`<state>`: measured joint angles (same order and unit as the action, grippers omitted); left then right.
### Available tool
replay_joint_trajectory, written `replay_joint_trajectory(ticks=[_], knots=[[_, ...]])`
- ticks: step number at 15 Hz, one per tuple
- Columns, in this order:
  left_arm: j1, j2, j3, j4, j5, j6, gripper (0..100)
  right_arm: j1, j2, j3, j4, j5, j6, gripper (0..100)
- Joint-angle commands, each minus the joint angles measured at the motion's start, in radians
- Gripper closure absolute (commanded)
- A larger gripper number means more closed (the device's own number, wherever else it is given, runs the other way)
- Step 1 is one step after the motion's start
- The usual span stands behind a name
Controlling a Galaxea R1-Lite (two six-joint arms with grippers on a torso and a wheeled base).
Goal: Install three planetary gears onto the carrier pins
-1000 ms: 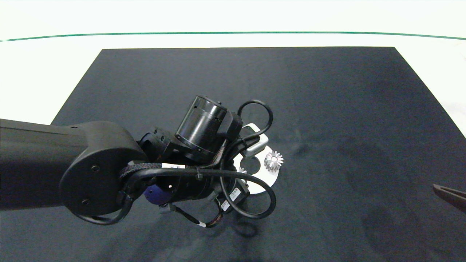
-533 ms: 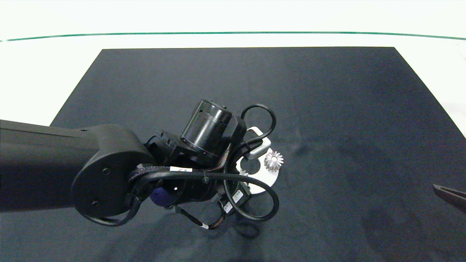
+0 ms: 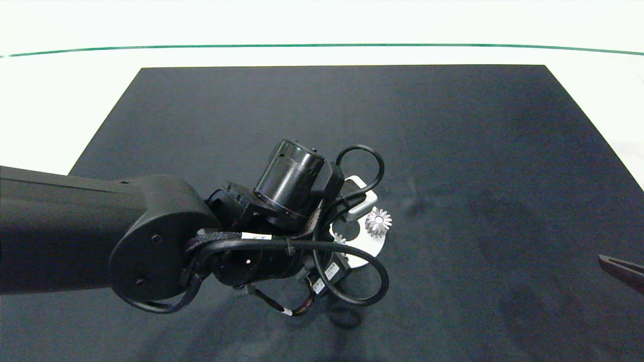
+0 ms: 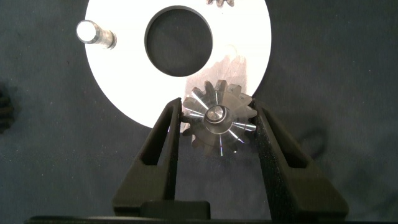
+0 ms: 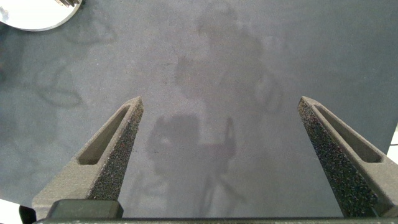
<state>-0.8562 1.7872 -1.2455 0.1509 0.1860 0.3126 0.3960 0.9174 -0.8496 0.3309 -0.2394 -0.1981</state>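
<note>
Left gripper [image 4: 217,121] is clamped on a planetary gear [image 4: 217,119] seated over a carrier pin [image 4: 216,114] on the white disc [image 4: 124,87]. Right gripper [image 5: 221,124] hangs wide open and empty above the dark mat [image 5: 249,62].

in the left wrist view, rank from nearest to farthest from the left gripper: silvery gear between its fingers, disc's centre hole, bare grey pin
1. Silvery toothed gear, between the left gripper fingers, seated on a pin at the white disc edge.
2. Dark centre hole, mid-disc.
3. Bare grey pin, far rim.
</note>
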Motion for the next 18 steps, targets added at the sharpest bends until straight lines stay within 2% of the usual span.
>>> replay_joint_trajectory(ticks=[1,7,8,10,11,12,13,14,15,18], knots=[[0.000,0.001,0.000,0.003,0.001,0.002,0,0.000,0.000,0.000,0.002,-0.001,-0.001,0],[0.000,-0.008,-0.003,0.001,0.001,0.000,0,0.000,0.000,0.000,0.002,0.000,-0.001,0],[0.005,-0.014,-0.031,0.003,0.001,0.000,0,0.000,0.000,0.000,0.002,-0.001,-0.001,0],[0.051,-0.031,-0.144,0.022,0.003,0.002,0,0.000,0.000,0.000,0.002,-0.001,-0.001,0],[0.085,-0.035,-0.218,0.088,0.003,0.003,0,0.001,0.000,0.000,0.002,-0.001,-0.001,0],[0.115,-0.032,-0.315,0.194,0.003,-0.001,0,0.000,0.000,0.000,0.002,0.000,-0.001,0],[0.155,-0.026,-0.396,0.276,0.003,-0.012,0,0.001,0.000,0.000,0.002,0.000,-0.001,0],[0.177,-0.019,-0.446,0.311,0.003,-0.038,0,0.001,0.000,0.000,0.002,0.000,-0.001,0],[0.210,0.024,-0.503,0.326,0.003,-0.086,0,0.001,0.000,0.001,0.002,-0.001,-0.001,0],[0.293,0.084,-0.520,0.325,0.003,-0.130,0,0.001,-0.002,0.003,0.002,0.000,-0.003,0]])
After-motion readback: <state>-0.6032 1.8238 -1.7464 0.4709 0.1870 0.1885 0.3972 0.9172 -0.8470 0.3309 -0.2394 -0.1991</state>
